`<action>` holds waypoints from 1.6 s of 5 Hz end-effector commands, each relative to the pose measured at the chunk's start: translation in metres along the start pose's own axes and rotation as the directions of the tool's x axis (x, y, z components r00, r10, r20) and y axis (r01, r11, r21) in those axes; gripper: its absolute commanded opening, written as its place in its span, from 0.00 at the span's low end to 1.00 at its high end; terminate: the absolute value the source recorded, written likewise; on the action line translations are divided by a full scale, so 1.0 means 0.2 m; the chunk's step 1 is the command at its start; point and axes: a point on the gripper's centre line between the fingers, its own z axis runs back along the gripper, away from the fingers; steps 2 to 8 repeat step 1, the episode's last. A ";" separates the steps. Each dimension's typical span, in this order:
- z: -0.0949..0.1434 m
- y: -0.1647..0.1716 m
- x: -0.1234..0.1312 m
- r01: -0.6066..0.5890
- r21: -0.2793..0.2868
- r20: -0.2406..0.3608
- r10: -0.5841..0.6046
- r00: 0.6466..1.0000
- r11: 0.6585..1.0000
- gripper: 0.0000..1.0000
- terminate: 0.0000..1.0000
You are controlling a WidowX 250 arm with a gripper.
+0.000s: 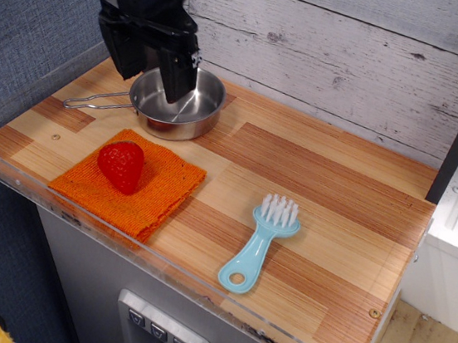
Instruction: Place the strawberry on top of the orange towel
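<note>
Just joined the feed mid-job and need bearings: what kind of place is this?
Probably a toy kitchen set: a small wooden counter with a clear front lip, a whitewashed plank backdrop, and a steel pan beside a blue dish brush.

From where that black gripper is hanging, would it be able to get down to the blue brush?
Probably yes. The gripper hangs above the steel pan, holding nothing, and the brush lies alone on the bare wooden counter, with nothing over or against it. The strawberry on the orange towel sits off to one side.
</note>
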 end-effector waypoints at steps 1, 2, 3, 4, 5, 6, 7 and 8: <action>0.08 0.02 0.03 0.003 0.023 0.042 -0.004 0.999 1.000 1.00 1.00; 0.08 0.02 0.03 0.003 0.023 0.042 -0.004 0.999 1.000 1.00 1.00; 0.08 0.02 0.03 0.003 0.023 0.042 -0.004 0.999 1.000 1.00 1.00; 0.08 0.02 0.03 0.003 0.023 0.042 -0.004 0.999 1.000 1.00 1.00; 0.08 0.02 0.03 0.003 0.023 0.042 -0.004 0.999 1.000 1.00 1.00; 0.08 0.02 0.03 0.003 0.023 0.042 -0.004 0.999 1.000 1.00 1.00; 0.08 0.02 0.03 0.003 0.023 0.042 -0.004 0.999 1.000 1.00 1.00; 0.08 0.02 0.03 0.003 0.023 0.042 -0.004 0.999 1.000 1.00 1.00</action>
